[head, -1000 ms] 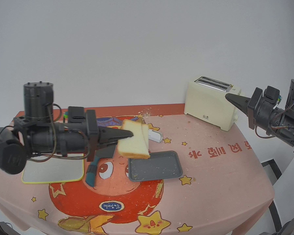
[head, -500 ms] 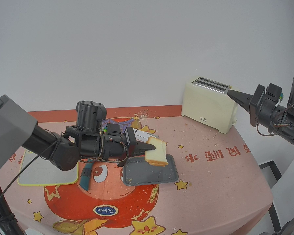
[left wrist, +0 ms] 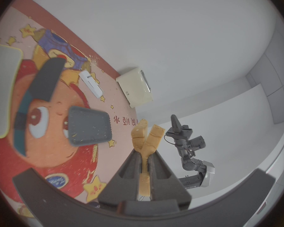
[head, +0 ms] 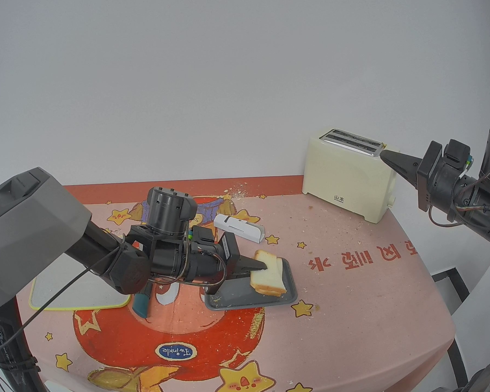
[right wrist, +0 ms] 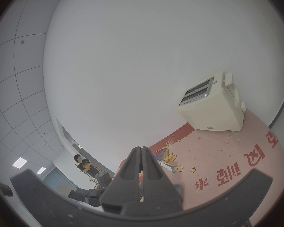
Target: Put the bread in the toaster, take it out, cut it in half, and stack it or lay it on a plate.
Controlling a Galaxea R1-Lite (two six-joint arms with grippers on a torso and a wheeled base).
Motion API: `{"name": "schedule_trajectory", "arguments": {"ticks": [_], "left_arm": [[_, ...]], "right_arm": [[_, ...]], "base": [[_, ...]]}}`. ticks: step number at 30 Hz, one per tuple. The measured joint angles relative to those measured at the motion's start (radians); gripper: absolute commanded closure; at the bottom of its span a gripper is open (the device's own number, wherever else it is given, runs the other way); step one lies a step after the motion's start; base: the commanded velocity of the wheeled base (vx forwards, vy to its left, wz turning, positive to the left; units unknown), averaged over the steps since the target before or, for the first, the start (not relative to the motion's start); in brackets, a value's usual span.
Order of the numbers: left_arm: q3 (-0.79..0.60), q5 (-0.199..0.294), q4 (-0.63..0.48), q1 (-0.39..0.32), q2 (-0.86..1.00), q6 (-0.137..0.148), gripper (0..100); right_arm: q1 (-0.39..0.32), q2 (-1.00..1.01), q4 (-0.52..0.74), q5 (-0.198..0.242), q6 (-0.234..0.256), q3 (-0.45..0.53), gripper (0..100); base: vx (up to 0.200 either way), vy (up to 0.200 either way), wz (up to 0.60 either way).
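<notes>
Head view: left gripper (head: 260,266) clamps two stacked bread halves (head: 271,280), low over the grey tray (head: 231,299) beyond its fingertips, presumably for plating. Left wrist view: fingers (left wrist: 129,171) pinch one edge. Right wrist view: right gripper (right wrist: 141,149) pressed together, empty, toaster (right wrist: 216,106) well beyond its tips.

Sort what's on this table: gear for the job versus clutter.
For the job: bread, gripped by the left end effector at the grey tray; toaster; knife; cutting board.
Lying about: white case behind the tray; crumbs.

Knife (head: 141,304) and cutting board (head: 65,296) partly behind the left arm (head: 117,257).
</notes>
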State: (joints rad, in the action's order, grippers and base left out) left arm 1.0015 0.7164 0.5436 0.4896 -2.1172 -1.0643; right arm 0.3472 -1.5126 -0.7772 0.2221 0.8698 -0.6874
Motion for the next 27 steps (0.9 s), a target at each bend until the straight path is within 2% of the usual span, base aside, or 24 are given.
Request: {"name": "schedule_trajectory", "arguments": {"ticks": [13,14,27], "left_arm": [[0.009,-0.002,-0.004,0.010,-0.022,-0.004,100],[0.009,-0.002,-0.004,0.010,-0.022,-0.004,0],[-0.022,-0.025,-0.003,0.017,-0.005,-0.002,0]], "right_arm": [[-0.002,-0.003,0.000,0.000,0.000,-0.003,100],[-0.002,-0.003,0.000,0.000,0.000,-0.003,100],[-0.002,-0.003,0.000,0.000,0.000,-0.003,100]], "base": [[0.000,0.000,0.00],[0.000,0.000,0.00],[0.000,0.000,0.00]]}}
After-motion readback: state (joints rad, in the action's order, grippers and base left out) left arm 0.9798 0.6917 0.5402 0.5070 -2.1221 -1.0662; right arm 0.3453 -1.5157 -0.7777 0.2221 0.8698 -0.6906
